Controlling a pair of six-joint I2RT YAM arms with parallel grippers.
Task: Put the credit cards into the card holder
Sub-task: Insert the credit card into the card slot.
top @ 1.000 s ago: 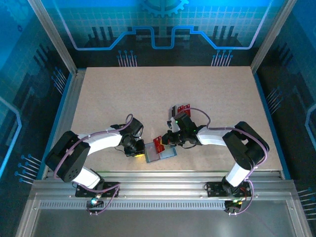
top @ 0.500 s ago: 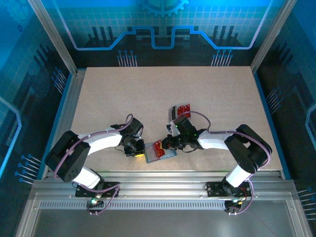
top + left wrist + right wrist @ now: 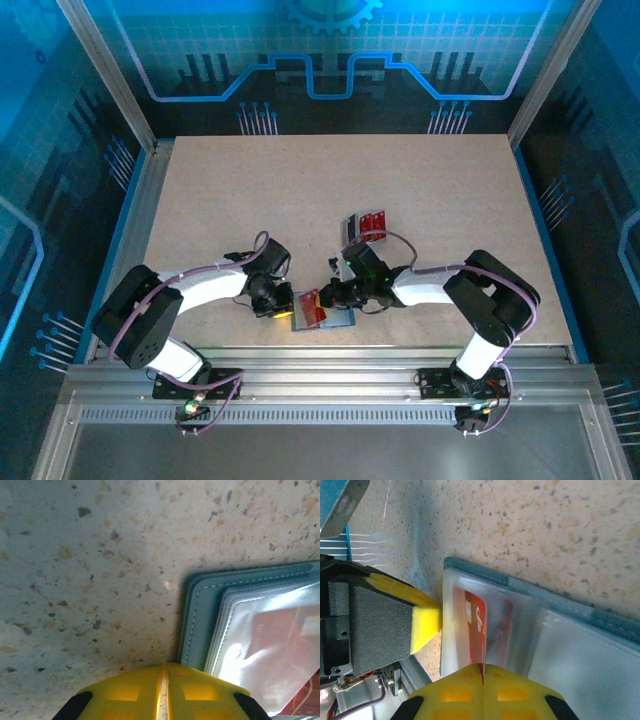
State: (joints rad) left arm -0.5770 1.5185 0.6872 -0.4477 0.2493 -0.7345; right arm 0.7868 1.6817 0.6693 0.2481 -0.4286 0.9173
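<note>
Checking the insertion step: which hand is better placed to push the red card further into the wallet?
Right. The right hand grips the red card, which is part-way into the clear sleeve of the wallet. The left hand is at the wallet's edge and probably better left bracing it.

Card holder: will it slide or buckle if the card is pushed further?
Probably won't slide: the left gripper seems to rest at the card holder's edge. Its clear sleeves look floppy, so may wrinkle around the red card.
</note>
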